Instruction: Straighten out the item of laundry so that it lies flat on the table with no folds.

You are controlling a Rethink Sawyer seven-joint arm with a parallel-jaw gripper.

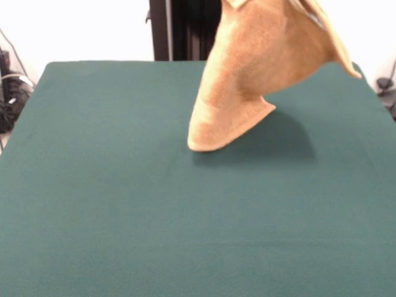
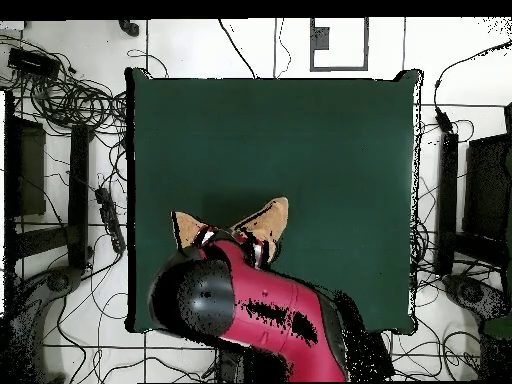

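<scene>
The table (image 1: 124, 216) fills most of the front view, its dark green top bare apart from the towel. In the overhead view the red and black arm (image 2: 270, 320) reaches in from 6 o'clock and covers the table's edge at about 7 o'clock; its black head hides whatever lies under it.

The towel (image 1: 247, 80) hangs from above in the front view, lifted and bunched, running out of the picture at 12 o'clock. Its lowest corner touches the table at about 1 o'clock from the table's middle, and a second corner sticks out toward 3 o'clock, clear of the surface. A shadow lies just beside it toward 3 o'clock. From overhead, two tan flaps of the towel (image 2: 262, 222) show at either side of the arm's end.

The gripper itself is closed on the towel.
</scene>
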